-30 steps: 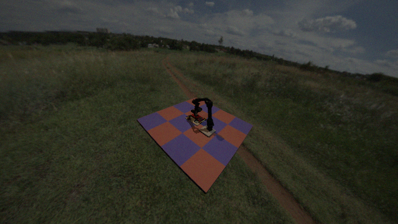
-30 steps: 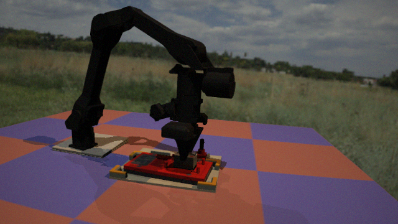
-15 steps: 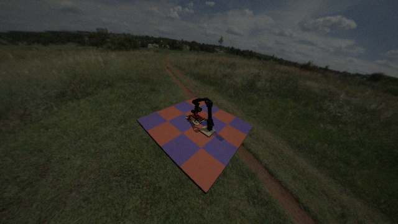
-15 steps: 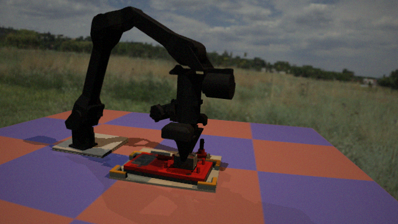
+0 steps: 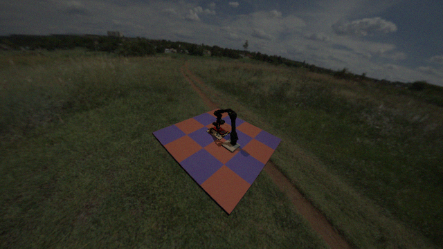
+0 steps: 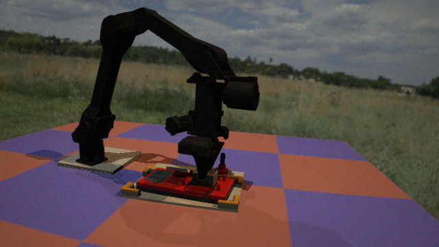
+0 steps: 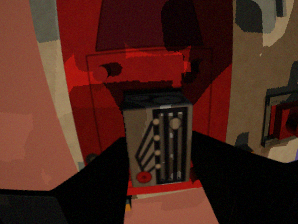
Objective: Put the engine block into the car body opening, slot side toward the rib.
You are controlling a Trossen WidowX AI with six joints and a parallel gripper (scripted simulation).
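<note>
I had the gripper [image 7: 158, 185] clamped on the engine block [image 7: 160, 144], one finger on each side so it stayed square. The block sat low in the opening of the red car body [image 6: 185, 186]; I judged a final push was due.

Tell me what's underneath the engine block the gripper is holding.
The engine block, clamped in the gripper, sits over the red car body. Red body shows around its sides and ahead. The opening directly beneath is covered by the block, so how far it is seated cannot be seen.
</note>
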